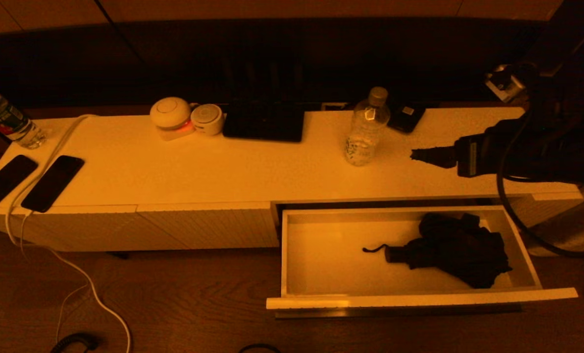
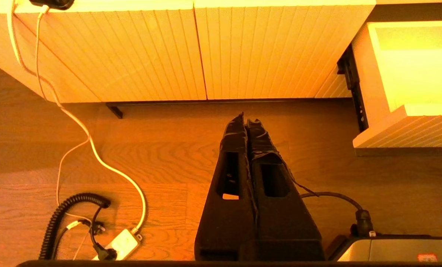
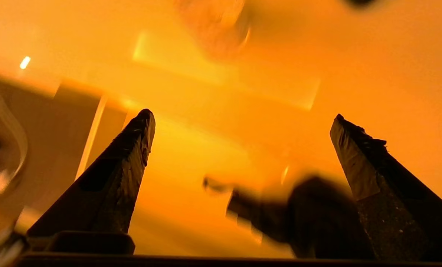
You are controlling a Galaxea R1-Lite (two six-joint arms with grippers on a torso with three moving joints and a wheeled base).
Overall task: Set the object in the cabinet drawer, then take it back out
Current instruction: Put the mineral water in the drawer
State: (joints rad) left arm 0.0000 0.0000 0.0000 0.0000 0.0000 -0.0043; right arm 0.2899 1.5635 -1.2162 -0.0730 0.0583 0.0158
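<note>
My right gripper (image 3: 243, 118) hangs above the cabinet top, over its right end, with its fingers spread wide and nothing between them. In the head view it (image 1: 421, 156) points toward the water bottle (image 1: 367, 128) that stands upright just beside its tips. Below and in front of it the cabinet drawer (image 1: 409, 297) is pulled well out, and the object, a folded black umbrella (image 1: 456, 250), lies on the drawer floor in its right half, handle and wrist strap pointing toward the drawer's left. In my right wrist view the umbrella (image 3: 302, 211) shows as a dark blur low between the fingers.

My left gripper (image 2: 247, 120) is parked low in front of the cabinet, fingers pressed together and empty, above the wooden floor (image 2: 169, 155) and facing the ribbed front panels (image 2: 206, 52); the open drawer's side (image 2: 373, 74) sits off to its right.

Farther along the cabinet top (image 1: 213, 166) stand a dark flat device (image 1: 265, 122), two round white gadgets (image 1: 186, 117), two phones (image 1: 29, 182) near the left end with a white cable (image 1: 46, 162) beside them, and another bottle (image 1: 5, 120) at the far left corner
</note>
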